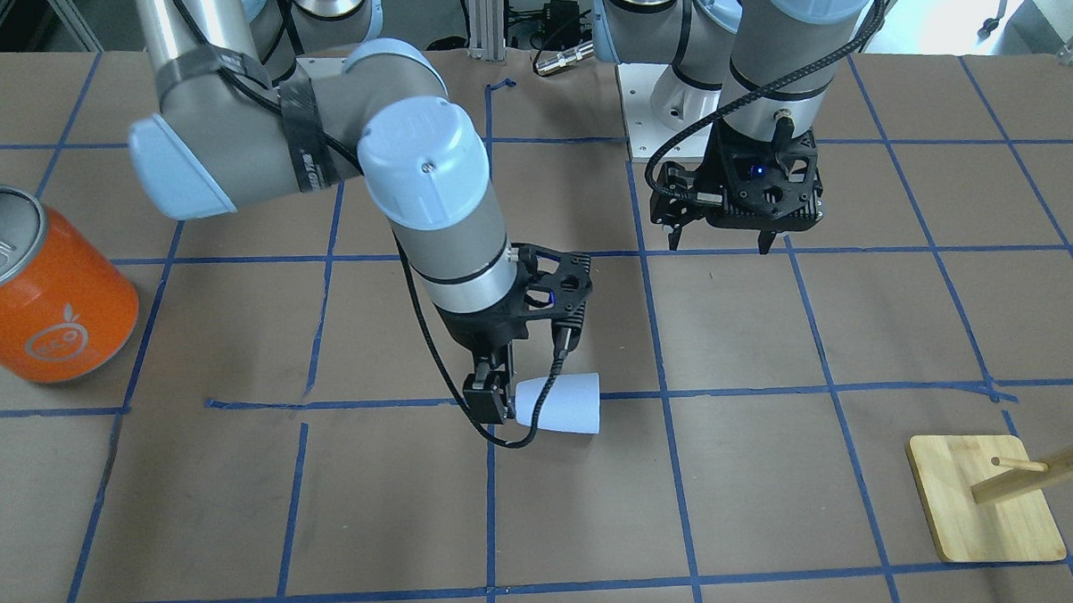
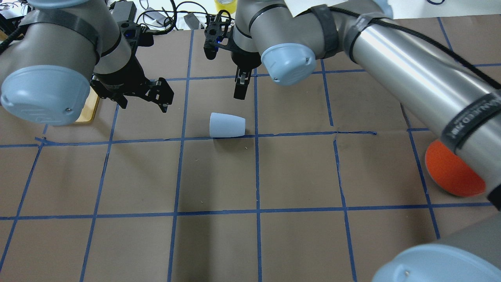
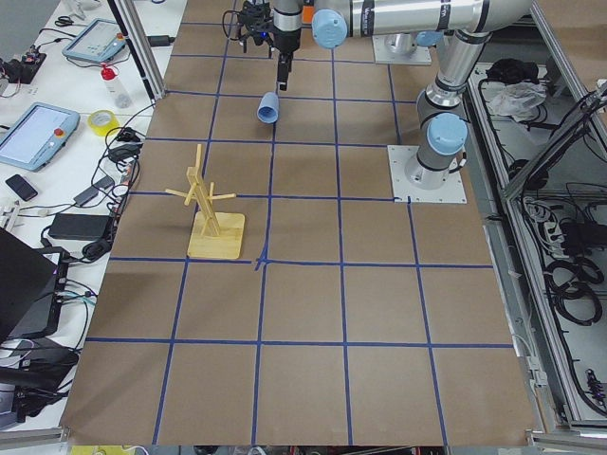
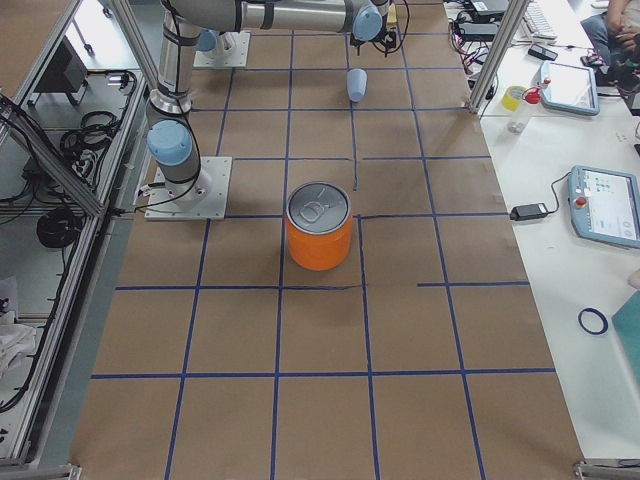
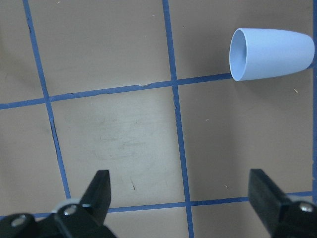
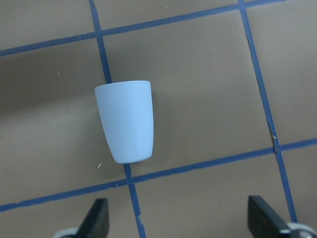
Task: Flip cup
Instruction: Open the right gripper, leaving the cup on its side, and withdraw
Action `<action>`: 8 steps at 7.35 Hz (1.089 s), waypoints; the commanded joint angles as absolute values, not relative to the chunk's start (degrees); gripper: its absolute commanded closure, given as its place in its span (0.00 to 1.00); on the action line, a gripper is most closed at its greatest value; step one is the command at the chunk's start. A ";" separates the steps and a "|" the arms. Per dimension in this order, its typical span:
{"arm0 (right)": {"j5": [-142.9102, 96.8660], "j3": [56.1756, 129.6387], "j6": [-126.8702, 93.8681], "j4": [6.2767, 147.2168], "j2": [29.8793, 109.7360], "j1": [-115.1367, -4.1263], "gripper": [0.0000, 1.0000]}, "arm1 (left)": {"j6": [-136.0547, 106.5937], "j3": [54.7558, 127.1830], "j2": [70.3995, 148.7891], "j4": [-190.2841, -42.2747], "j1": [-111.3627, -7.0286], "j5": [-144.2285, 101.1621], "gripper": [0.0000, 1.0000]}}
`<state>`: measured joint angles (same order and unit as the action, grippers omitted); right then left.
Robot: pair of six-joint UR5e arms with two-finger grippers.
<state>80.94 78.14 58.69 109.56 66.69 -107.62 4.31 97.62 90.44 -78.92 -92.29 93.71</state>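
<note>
The pale blue-white cup [image 2: 227,125] lies on its side on the brown table, its rim toward the robot's left. It also shows in the front view [image 1: 560,404], the left wrist view [image 5: 272,53] and the right wrist view [image 6: 126,121]. My right gripper [image 2: 239,92] hovers just beyond the cup's narrow end, not touching it. Its fingers [image 6: 96,220] stand wide apart, open and empty. In the front view the right gripper [image 1: 493,399] is beside the cup's base. My left gripper [image 2: 143,102] is open and empty, above the table to the cup's left, and shows in the front view [image 1: 722,241].
A large orange can [image 1: 45,292] with a silver top stands at the robot's far right, also in the overhead view [image 2: 450,172]. A wooden peg stand [image 1: 985,500] sits at the far left. Blue tape lines grid the table.
</note>
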 commanded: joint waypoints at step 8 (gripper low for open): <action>90.26 79.36 3.83 92.55 84.11 -91.85 0.00 | 4.39 97.38 90.79 -78.66 -92.46 89.69 0.00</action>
